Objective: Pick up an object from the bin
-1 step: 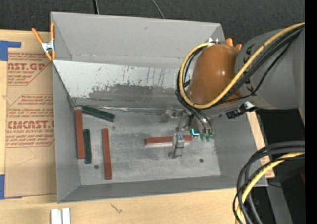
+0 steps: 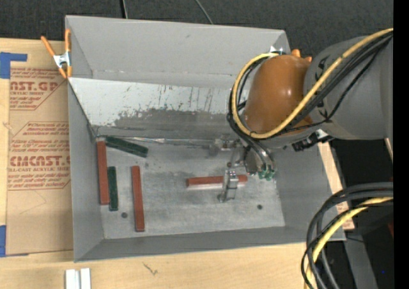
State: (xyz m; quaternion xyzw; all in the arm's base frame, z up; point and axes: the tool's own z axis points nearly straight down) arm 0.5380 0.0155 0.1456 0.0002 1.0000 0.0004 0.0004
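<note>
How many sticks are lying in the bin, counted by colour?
Red sticks: 3
Green sticks: 2
Total: 5

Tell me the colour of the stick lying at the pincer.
Reddish brown. The stick at the pincer shows best in the camera view.

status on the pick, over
Gripper down over right end of centre red bar. Bar flat on bin floor. Other bars lie apart at left, none in the way.
</note>
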